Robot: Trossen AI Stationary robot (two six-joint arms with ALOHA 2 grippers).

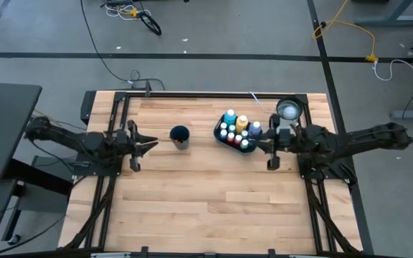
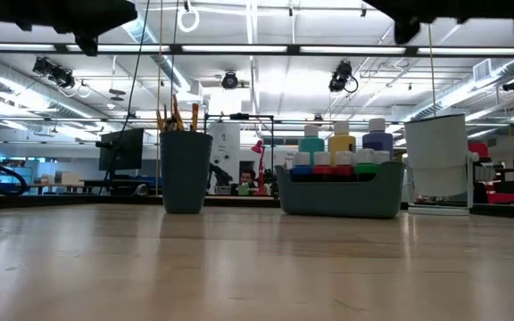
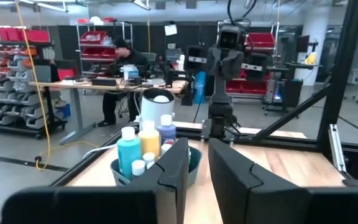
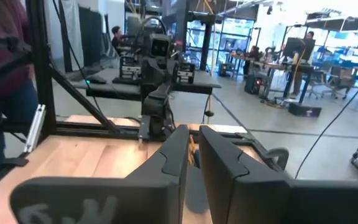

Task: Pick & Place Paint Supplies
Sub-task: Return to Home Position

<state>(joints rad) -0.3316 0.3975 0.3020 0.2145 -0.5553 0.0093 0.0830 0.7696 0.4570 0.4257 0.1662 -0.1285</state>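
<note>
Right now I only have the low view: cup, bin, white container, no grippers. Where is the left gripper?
Observer: In the high view the left gripper sits left of the blue cup, apart from it and pointing toward it.
Operator: And the other arm?
Observer: The right gripper is close beside the right side of the bin, pointing at it.
Operator: Is the white container between them?
Observer: No. The white container stands nearer the table's far edge, off the line between that gripper and the bin.
</note>
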